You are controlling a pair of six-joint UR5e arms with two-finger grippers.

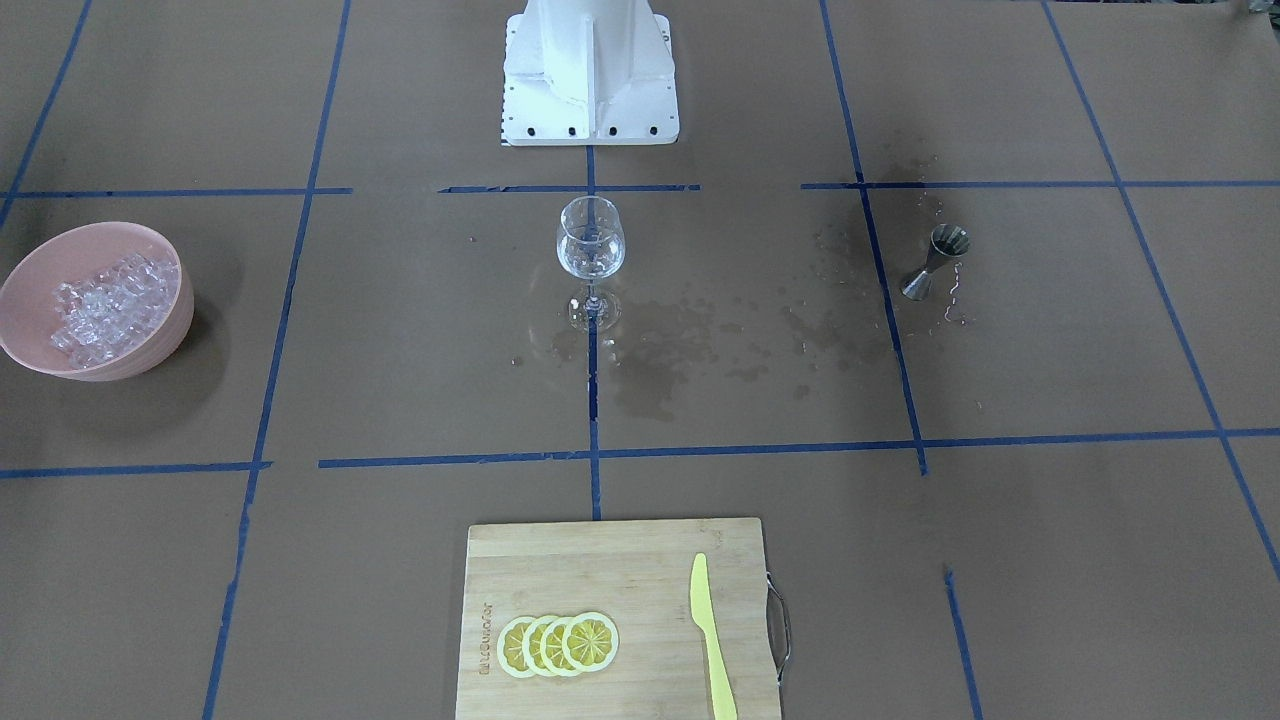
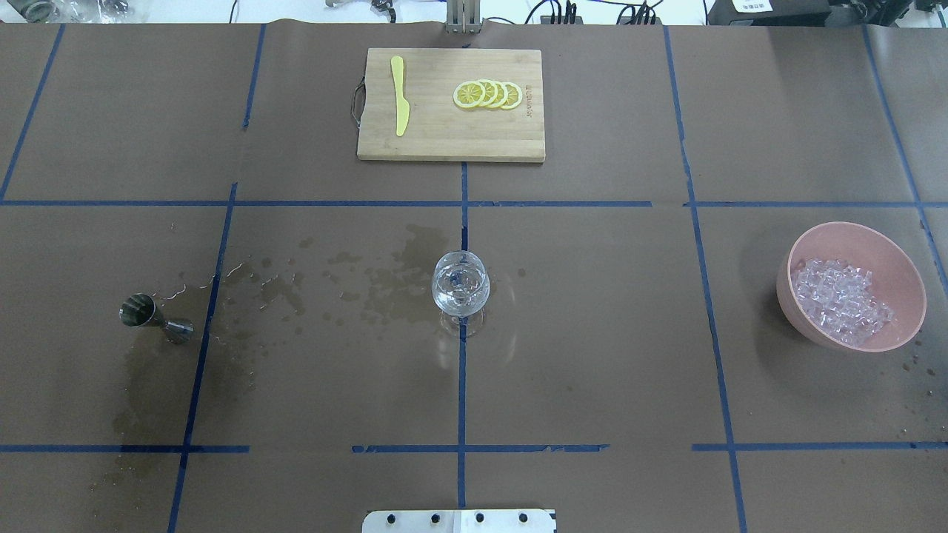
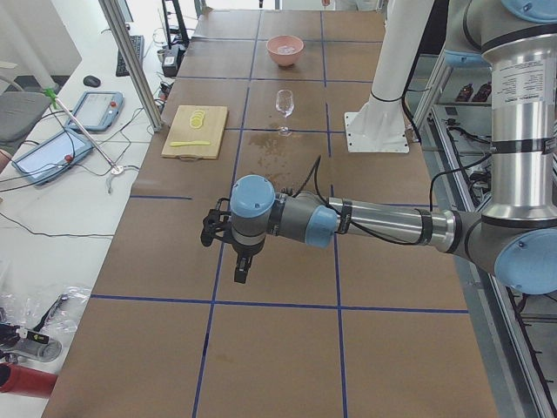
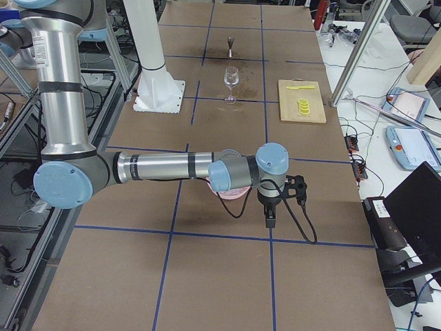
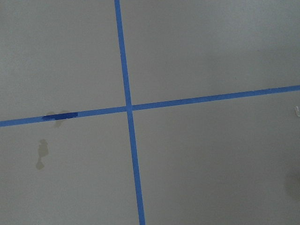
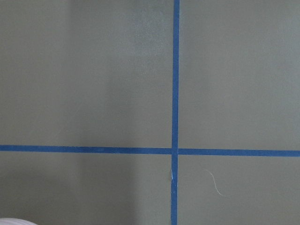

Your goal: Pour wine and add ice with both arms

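**Item 1, left end effector** (image 3: 240,275): hangs pointing down over the bare table (image 2: 592,355) at the robot's left end, well apart from every item; wide open

**Item 2, right end effector** (image 4: 269,222): hangs likewise at the robot's right end, near the pink bowl; wide open

**Item 3, jigger** (image 2: 152,317): steel, upright on the robot's left side; wet patches (image 2: 385,277) spread between it and the glass

**Item 4, wine glass** (image 2: 460,285): stemmed, upright at the table's centre; a glint low in its bowl may be the wine (image 1: 590,268), too faint to confirm; no cubes seen inside

**Item 5, ice** (image 2: 840,300): heaped in the pink bowl (image 2: 859,233) on the robot's right side

**Item 6, cutting board** (image 2: 444,141): far edge, bearing lemon slices (image 2: 489,95) and a yellow knife (image 2: 400,96)

**Handling note (judgement):** the pour looks to be the step in hand. Take the jigger at its narrow waist and carry it level. Tip it slowly with its lip over the rim, and keep clear of the glass, which should topple easily
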